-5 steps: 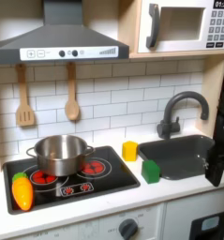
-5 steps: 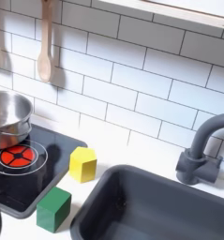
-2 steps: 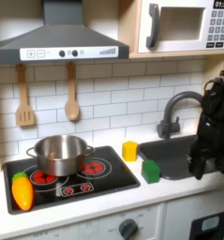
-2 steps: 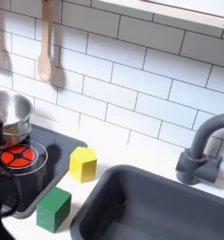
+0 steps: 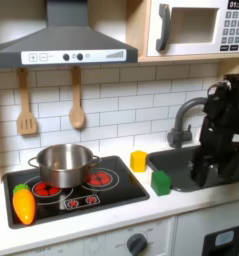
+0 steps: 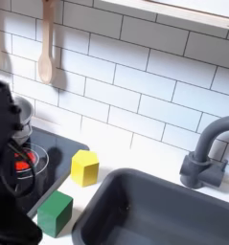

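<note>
Toy kitchen counter, arm (image 5: pixel 219 125) upright over sink (image 5: pixel 181 160), jaws' state unclear, green block (image 5: pixel 161 182) nearby

In the first exterior view, the one thing that can be read is a digital clock on the microwave (image 5: pixel 196 27), at the far upper right of the scene: its small display (image 5: pixel 236 5) sits at the top of the keypad panel and appears to read 01:30, in pale digits on a dark ground. The keypad buttons below it are too small to make out, as are the marks beside the knobs on the range hood (image 5: pixel 61 45) at the upper left.
</note>
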Robot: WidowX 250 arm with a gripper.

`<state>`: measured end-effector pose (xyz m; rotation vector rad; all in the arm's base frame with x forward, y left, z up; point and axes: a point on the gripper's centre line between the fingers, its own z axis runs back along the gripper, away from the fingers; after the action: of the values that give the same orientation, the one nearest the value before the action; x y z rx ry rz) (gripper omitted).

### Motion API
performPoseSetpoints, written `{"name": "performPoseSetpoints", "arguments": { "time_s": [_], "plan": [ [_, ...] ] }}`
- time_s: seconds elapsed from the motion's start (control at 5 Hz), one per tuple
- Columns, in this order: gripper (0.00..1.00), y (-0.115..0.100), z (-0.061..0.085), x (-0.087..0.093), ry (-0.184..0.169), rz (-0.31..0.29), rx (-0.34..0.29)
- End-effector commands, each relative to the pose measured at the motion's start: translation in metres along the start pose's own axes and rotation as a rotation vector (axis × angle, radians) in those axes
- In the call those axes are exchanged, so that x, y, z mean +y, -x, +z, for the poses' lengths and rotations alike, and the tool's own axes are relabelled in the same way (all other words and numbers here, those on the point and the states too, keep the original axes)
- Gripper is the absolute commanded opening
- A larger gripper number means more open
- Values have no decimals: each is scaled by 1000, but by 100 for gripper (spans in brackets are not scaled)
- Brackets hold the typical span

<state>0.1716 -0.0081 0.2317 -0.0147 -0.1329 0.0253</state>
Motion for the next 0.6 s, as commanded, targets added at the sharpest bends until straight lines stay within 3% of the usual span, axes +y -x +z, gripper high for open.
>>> {"name": "performPoseSetpoints", "arguments": {
  "time_s": [0.0, 0.4],
  "plan": [
    [100, -21, -4, 2, -7, 3, -21],
    [100, -46, -9, 8, -15, 11, -29]
  ]
}}
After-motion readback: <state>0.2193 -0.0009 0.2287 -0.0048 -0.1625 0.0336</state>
